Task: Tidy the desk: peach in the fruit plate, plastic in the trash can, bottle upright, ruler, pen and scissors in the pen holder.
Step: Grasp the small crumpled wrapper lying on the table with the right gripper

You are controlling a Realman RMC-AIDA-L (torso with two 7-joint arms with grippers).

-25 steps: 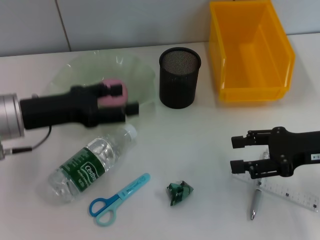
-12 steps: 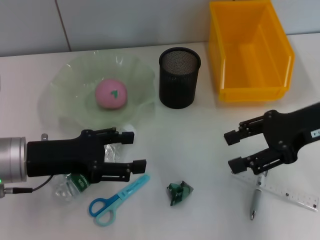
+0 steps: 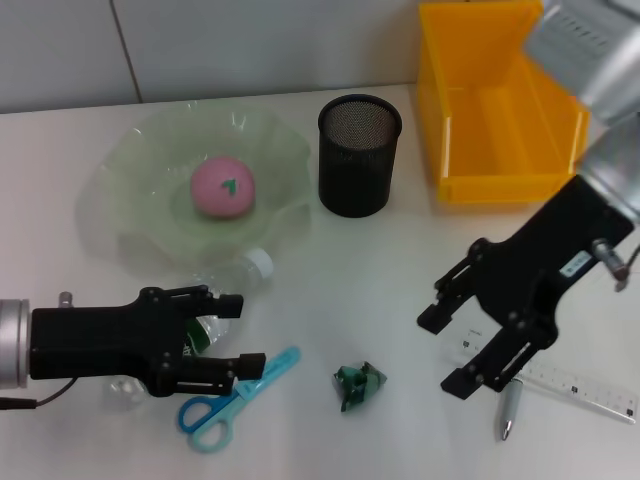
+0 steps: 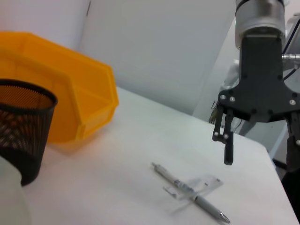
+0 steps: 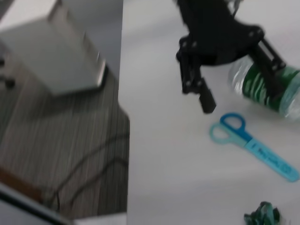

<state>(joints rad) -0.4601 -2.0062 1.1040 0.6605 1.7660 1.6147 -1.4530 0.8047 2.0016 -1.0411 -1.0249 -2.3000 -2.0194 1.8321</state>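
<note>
— Head camera position?
— High, facing forward and down over the whole desk (image 3: 380, 290).
— Wrist cameras?
— Both low and near the surface. Left looks across at the pen (image 4: 190, 191); right looks at the scissors (image 5: 255, 144).
— Overlap?
— Both items also appear in the head view.

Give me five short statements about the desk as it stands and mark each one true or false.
1. The peach lies in the fruit plate. True.
2. The pen holder already holds the scissors. False: the scissors lie on the desk and the holder looks empty.
3. The bottle stands upright. False: it lies on its side under the left gripper.
4. The right gripper hangs with jaws open above the pen and ruler. True.
5. The plastic is in the trash can. False: it lies on the desk.
</note>
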